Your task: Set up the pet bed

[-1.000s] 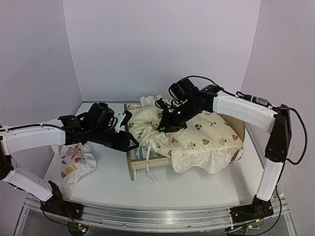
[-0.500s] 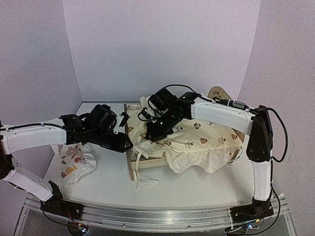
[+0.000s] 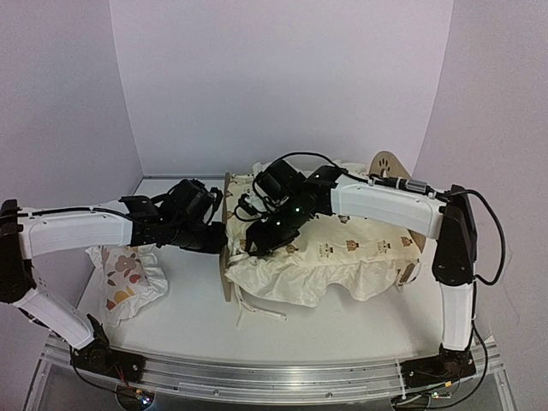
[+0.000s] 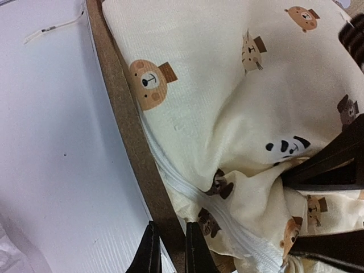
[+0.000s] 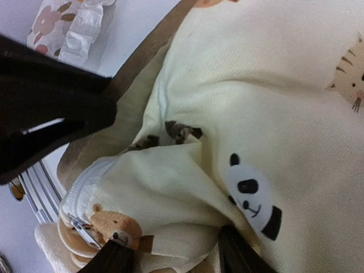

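Note:
The pet bed's light-wood footboard [image 3: 226,284] stands left of centre; its arched headboard [image 3: 385,163] shows at the back right. A cream animal-print cushion [image 3: 342,248] lies over the frame and hides the base. My left gripper [image 3: 221,241] is shut on the top edge of the footboard [image 4: 128,131], one finger [image 4: 149,250] on each side of the wood. My right gripper [image 3: 257,241] rests on the cushion's left end just inside the footboard. In the right wrist view it [image 5: 176,256] is open, and a loose fold of cushion [image 5: 170,193] bulges between its fingers.
A small white pillow with orange-brown prints [image 3: 128,278] lies on the table left of the bed, under the left arm. Loose ties [image 3: 257,310] trail from the cushion onto the table in front of the footboard. The two grippers are close together at the footboard.
My left gripper shut on the footboard. My right gripper pulled the cushion's end left toward the footboard, then opened; the cushion now lies flatter over the frame.

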`<state>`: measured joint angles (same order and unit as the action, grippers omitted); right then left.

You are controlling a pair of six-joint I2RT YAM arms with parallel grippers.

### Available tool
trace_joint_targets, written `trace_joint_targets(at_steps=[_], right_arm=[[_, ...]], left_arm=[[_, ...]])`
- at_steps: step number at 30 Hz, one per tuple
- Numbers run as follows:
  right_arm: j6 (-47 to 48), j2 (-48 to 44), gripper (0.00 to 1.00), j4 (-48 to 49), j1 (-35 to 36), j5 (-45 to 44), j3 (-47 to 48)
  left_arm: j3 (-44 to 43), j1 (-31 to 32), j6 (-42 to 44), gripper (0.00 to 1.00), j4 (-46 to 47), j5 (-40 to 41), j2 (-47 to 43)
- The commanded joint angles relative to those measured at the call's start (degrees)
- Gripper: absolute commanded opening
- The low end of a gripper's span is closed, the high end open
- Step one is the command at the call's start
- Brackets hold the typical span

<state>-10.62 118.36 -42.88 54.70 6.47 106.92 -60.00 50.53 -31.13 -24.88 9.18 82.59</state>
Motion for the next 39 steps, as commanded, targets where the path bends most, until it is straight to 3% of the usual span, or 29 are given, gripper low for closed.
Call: trace_joint_targets(at_steps=[1, 9, 15, 17, 21, 25, 33, 39], right_arm=[[0.93, -6.32, 0.58, -1.24, 0.38, -1.16, -2.88], [1.78, -13.27, 0.70, -1.16, 0.39, -6.36, -7.88], [0.59, -19.29, 0.71, 1.10, 0.45, -6.40, -14.76], [0.20, -21.55, 0.71, 3.62, 1.05, -3.89, -18.81], [0.05, -24.60, 0.70, 12.75, 4.50, -0.38, -28.03], [-1.32, -24.61, 0.68, 22.93, 7.54, -1.27, -35.54], [-2.77, -16.26, 0.64, 34.81, 11.54, -6.58, -39.40], [-2.38, -8.35, 0.62, 39.42, 12.46, -11.12, -37.68]], left_arm=[[-2.96, 0.42, 7.87, 0.00, 0.03, 5.78, 4.48], [-9.35, -5.36, 12.65, 0.00, 2.74, 5.92, 10.95], [-14.23, -8.97, 15.84, 0.03, 3.84, 4.10, 14.31], [-15.32, -9.04, 16.09, 0.11, 2.39, 3.68, 13.43], [-12.89, -8.97, 16.53, 0.50, 2.16, 0.81, 8.64], [-10.01, -8.40, 15.82, 0.65, -1.03, -1.76, 2.99], [0.22, -3.87, 10.50, 0.67, -6.70, -2.37, -8.52], [8.75, -1.88, 5.83, 0.61, -5.67, -2.70, -11.38]])
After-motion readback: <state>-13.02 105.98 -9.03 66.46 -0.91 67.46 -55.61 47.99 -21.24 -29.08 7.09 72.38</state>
